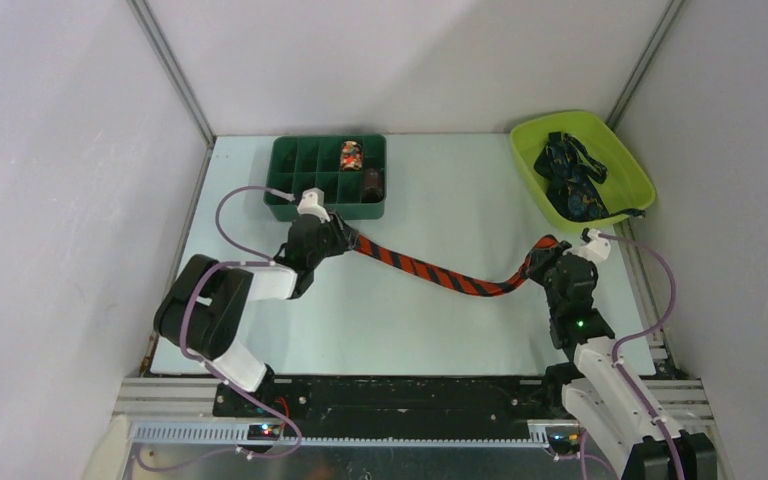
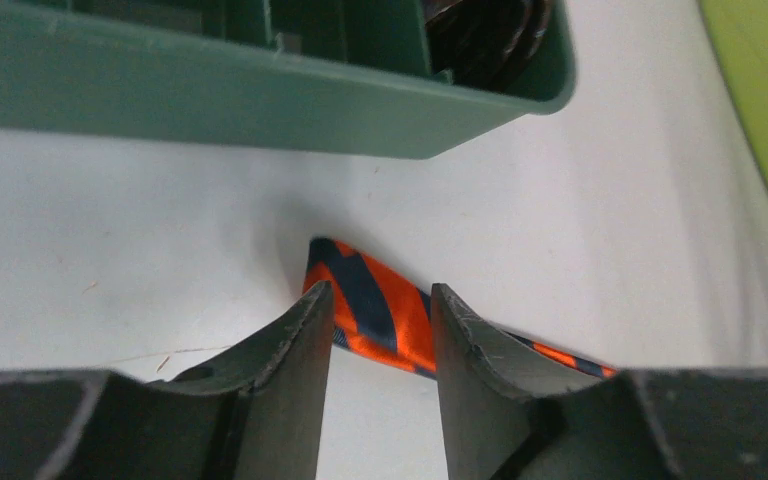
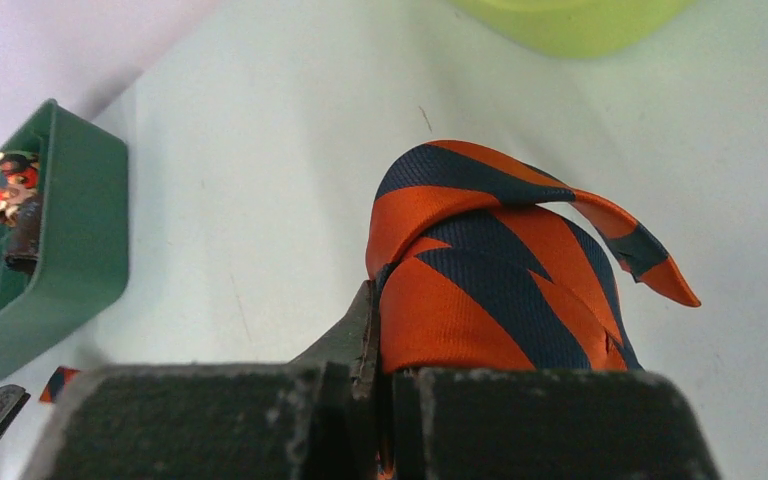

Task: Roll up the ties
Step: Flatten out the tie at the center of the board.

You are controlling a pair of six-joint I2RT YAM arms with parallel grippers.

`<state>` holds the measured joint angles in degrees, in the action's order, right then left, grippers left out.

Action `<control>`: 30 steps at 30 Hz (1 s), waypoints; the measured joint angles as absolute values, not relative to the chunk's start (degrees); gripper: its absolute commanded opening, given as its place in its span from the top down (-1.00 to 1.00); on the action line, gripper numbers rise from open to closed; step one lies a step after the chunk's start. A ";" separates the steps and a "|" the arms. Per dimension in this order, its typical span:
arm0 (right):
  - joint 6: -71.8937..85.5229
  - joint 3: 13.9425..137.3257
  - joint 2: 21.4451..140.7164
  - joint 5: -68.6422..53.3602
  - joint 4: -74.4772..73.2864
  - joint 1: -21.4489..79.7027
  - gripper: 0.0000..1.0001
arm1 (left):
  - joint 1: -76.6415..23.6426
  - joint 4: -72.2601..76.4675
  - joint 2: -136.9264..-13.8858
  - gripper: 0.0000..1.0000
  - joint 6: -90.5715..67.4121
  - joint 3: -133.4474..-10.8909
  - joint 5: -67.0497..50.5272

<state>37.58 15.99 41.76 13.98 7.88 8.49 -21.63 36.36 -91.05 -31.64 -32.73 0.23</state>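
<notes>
Orange tie (image 1: 430, 272) | left hand (image 2: 378, 300) parted, tip near tray (image 1: 325, 213) | right hand (image 1: 548, 265) clamps it

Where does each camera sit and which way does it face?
Top external: above and behind the arms, looking down on the pale table; both arms show.
Left wrist: low, facing the green plastic compartment tray; left gripper, open.
Right wrist: low, facing the table's far side; right gripper shut on the orange striped fabric necktie.
Shared: all three show necktie and tray.
</notes>
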 measured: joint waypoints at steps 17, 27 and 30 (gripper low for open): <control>38.59 14.68 40.75 13.89 7.70 8.49 1.00 | -21.63 29.95 -95.26 -0.37 -33.61 -34.28 1.80; 38.61 14.68 40.73 13.67 7.66 8.49 1.00 | -18.96 28.60 -97.45 -0.31 -33.58 -37.28 0.45; 38.61 14.68 40.75 13.67 7.66 8.49 1.00 | -18.81 29.36 -97.89 -0.31 -33.58 -37.26 -1.28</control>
